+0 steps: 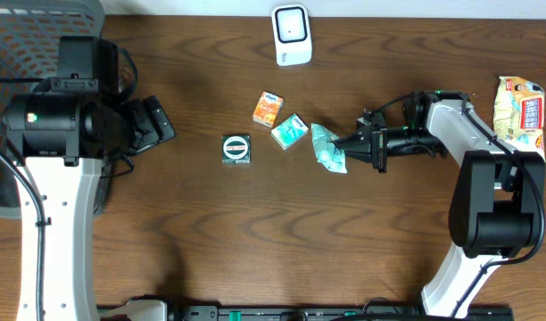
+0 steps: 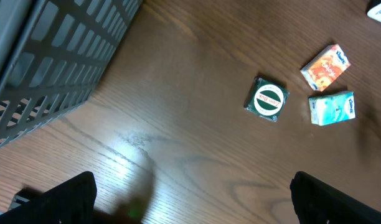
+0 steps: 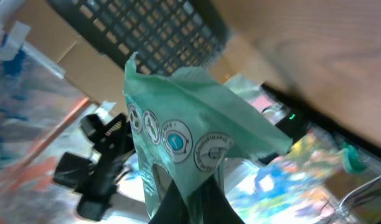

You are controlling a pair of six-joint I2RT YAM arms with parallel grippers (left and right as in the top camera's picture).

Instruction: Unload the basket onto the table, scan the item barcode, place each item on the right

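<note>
Blurring swamps the right-wrist view's background. Only the crinkled pale-green plastic pouch (image 3: 178, 118) reads sharply, with round printed icons; no barcode can be made out. The right gripper (image 1: 346, 143) is clamped on the pouch's edge, mid-table beside the teal box (image 1: 290, 130). The left gripper (image 2: 197, 199) stands wide open.

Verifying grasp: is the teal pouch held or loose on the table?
Held. The right gripper is shut on the teal pouch; the wrist view shows its lower edge pinched.

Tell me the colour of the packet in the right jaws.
The packet is mint green with round printed symbols; the right wrist view shows it best.
</note>
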